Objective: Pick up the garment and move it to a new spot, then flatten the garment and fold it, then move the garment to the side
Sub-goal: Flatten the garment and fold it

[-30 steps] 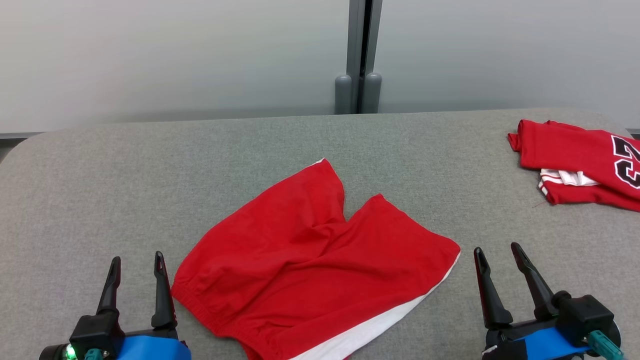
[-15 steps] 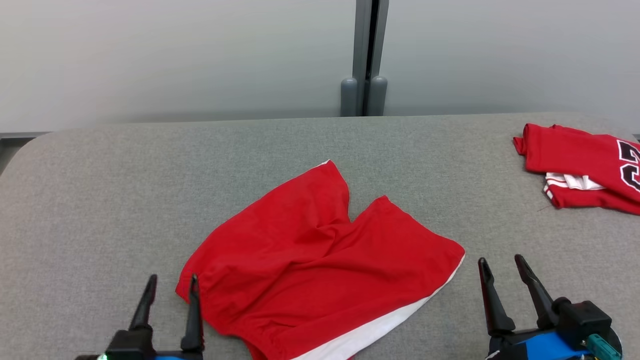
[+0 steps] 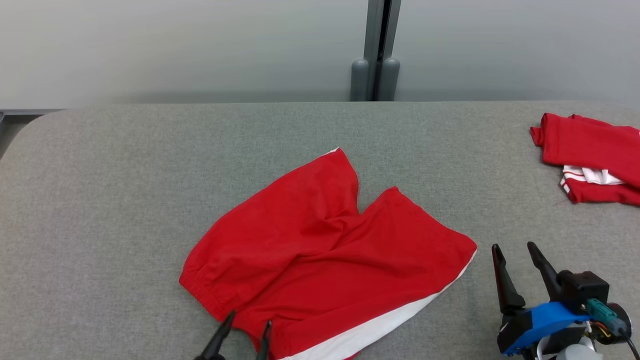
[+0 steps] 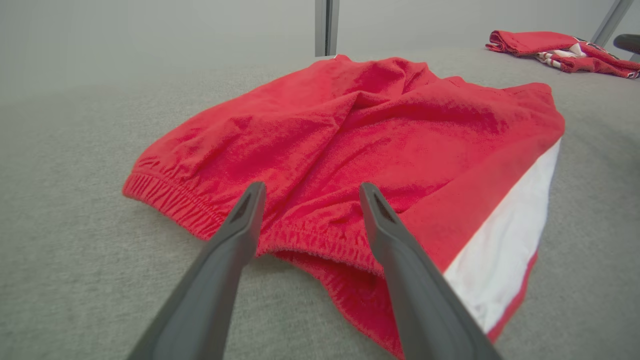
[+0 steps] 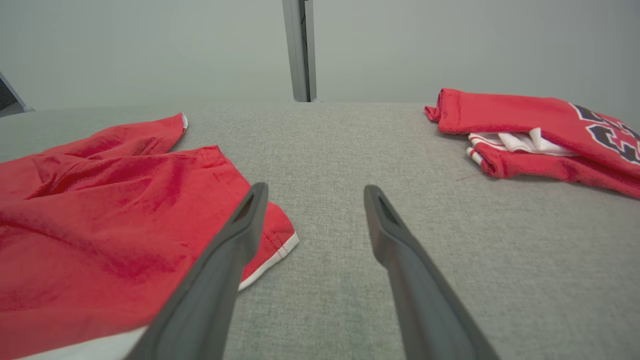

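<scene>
**Nearly on the waistband: left claw lines up, nothing held yet**

Red shorts (image 3: 325, 250) lie at the middle of the bench (image 3: 100, 175), closer to its near edge than its far one. Legs point toward the far edge. Waistband (image 4: 170, 200) faces the near-left. A white side stripe (image 3: 380, 325) runs along the near-right side. Cloth is roughly spread, with creases fanning out from the crotch.

Left gripper (image 3: 250, 320): fingers apart, empty, low at the near edge. In the left wrist view they straddle a stretch of the gathered elastic. Whether the tips touch cloth, cannot tell.

Right gripper (image 3: 513, 245): fingers wide apart, empty, over bare bench just beside the right leg's hem corner.

Folded red jersey (image 3: 595, 150) sits at the right edge toward the far corner, well apart from the shorts.

Handling, as judgement:
- Light, limp fabric; it will sag and fold on itself once lifted from one point.
- The elastic band is the thickest, firmest ridge, so the best pinch.
- A grip should catch both layers; taking only the top one would open the shorts like a bag.
- Two holds, at either end of the waistband, would keep it spread for the move and ease flattening.
- The bench cover looks felt-like; dragging may bunch the cloth, so lifting clear seems wiser.
</scene>
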Available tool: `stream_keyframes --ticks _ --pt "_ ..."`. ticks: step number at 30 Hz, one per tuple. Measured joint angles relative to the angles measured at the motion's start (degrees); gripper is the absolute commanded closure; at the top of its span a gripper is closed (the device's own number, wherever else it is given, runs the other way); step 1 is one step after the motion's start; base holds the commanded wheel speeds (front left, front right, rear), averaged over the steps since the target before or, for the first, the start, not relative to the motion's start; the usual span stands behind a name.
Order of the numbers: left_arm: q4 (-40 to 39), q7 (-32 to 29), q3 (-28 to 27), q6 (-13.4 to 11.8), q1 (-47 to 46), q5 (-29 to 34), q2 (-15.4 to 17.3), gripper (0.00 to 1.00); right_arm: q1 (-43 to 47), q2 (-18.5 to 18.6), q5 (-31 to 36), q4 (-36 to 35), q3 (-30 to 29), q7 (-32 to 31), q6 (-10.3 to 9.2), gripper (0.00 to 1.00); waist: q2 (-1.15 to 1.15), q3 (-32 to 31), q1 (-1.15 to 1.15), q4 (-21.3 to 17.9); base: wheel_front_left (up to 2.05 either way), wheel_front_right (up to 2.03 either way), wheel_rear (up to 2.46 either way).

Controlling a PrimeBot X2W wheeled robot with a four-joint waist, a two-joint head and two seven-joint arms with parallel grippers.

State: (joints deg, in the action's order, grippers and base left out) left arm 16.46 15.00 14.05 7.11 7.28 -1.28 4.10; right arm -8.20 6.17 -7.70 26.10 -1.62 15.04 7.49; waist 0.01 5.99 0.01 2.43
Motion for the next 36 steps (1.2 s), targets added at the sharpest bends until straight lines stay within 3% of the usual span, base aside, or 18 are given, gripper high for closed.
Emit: stream_keyframes --ticks 15,28,36 --pt "1.40 -2.55 14.75 0.32 0.26 -6.72 5.08 0.00 -7.99 1.86 -1.72 10.58 2.81 -0.01 0.00 0.00 0.00 3.52 0.00 1.18 0.00 0.00 0.00" --pt "-1.32 -3.93 14.73 -1.03 -0.28 -8.32 7.94 0.00 -9.98 2.91 -3.23 12.93 3.86 -0.01 0.00 0.00 -0.01 3.31 -0.01 2.27 0.00 0.00 0.00" --pt "-5.22 -8.49 15.83 -1.08 2.06 -9.60 9.12 0.00 -9.10 3.10 -3.85 12.99 3.36 -0.01 0.00 0.00 -0.01 2.62 -0.01 2.54 0.00 0.00 0.00"
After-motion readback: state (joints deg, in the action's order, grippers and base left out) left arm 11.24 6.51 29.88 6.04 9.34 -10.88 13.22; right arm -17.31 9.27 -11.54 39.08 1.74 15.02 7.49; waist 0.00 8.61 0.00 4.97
